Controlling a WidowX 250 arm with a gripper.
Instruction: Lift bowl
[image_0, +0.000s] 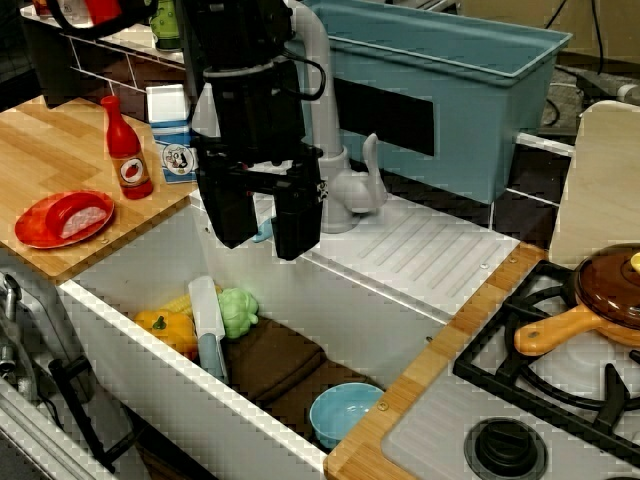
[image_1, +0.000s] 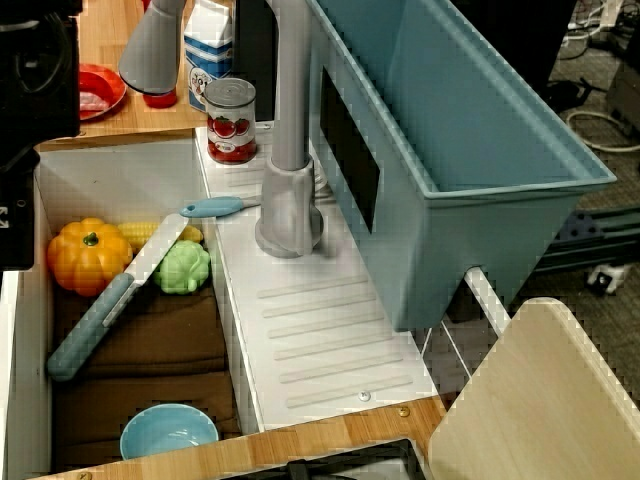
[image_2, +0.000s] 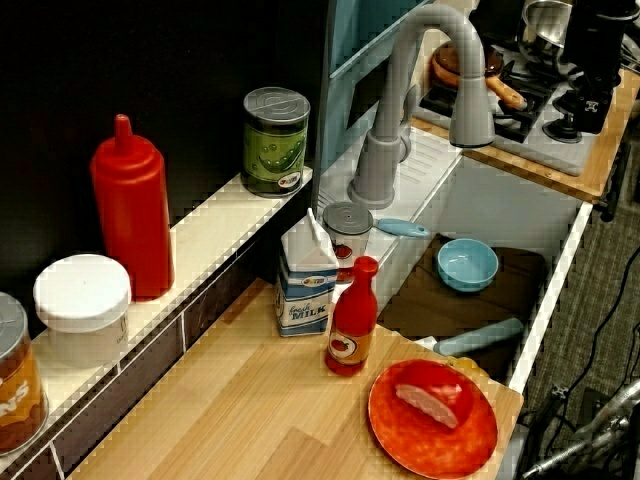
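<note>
At the bottom of the frame, the light-blue bowl (image_0: 345, 411) sits upright on the brown mat (image_0: 285, 360) inside the sink (image_0: 400, 300). Farther back, upper left, the gripper (image_0: 262, 238) hangs above the sink, its 2 fingers (image_0: 296, 222) parted and empty.

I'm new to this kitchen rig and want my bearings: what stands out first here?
The big black gripper hangs over the white sink, with the toy vegetables at one end. The light-blue bowl sits upright on the brown mat at the sink's other end, near the stove. Behind the grey faucet, a large teal tub fills the back of the counter.
</note>
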